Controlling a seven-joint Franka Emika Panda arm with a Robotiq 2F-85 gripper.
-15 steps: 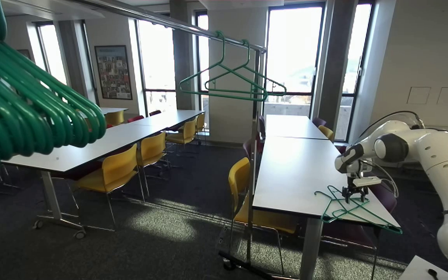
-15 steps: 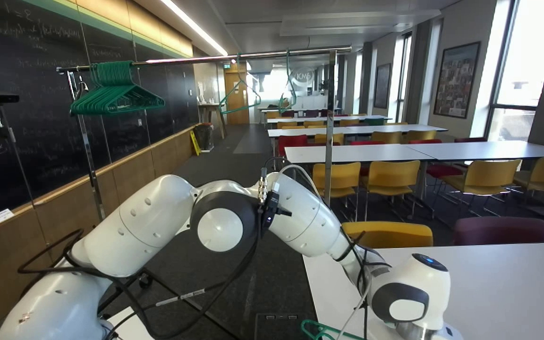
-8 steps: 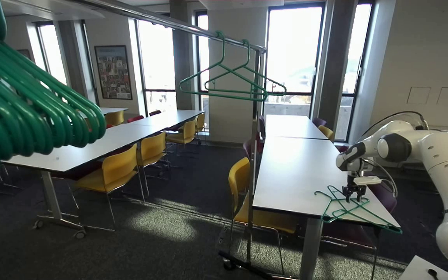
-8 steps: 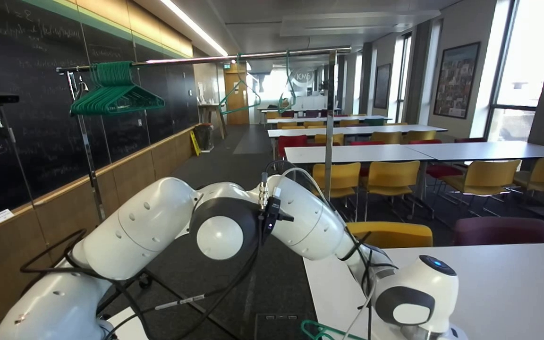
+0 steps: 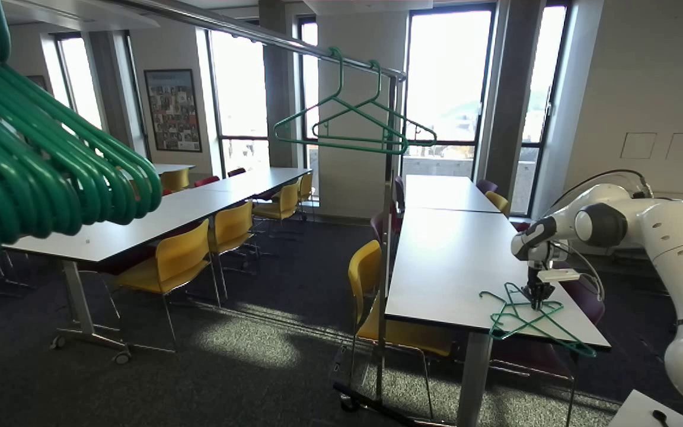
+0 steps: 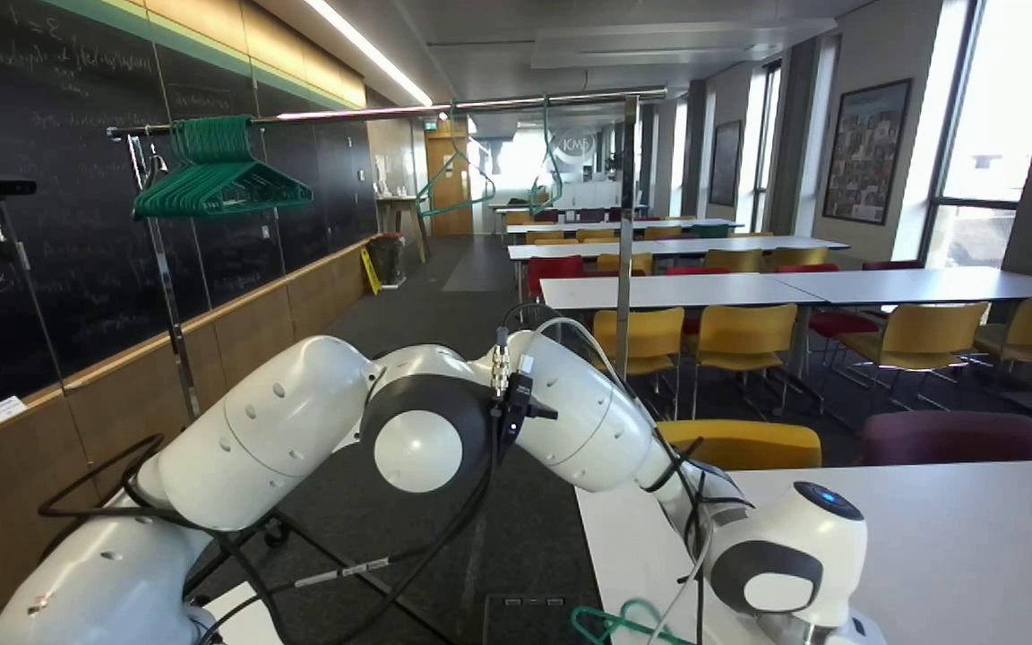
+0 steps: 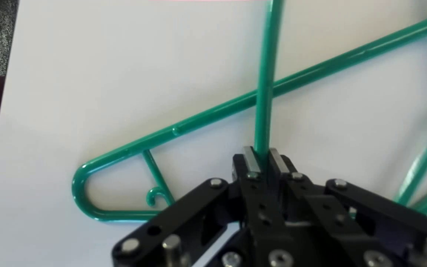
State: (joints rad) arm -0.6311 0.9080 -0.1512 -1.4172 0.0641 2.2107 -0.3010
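The nearly closed gripper point(image 7: 261, 160) pinches a green hanger point(image 7: 268, 74) crossing over a second hanger point(image 7: 209, 116) near a corner of the table point(image 5: 454, 255).

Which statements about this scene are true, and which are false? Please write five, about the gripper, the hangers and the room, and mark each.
1. The gripper is closed on a green clothes hanger above a white tabletop. True.
2. Only one hanger is hung up. False: two separate hangers and a bunch of hangers hang from a metal rail.
3. The held hanger's bar crosses over a second hanger. True.
4. Every chair is yellow. False: a purple chair and a red chair show too.
5. A blackboard with writing shows in an exterior view. True.
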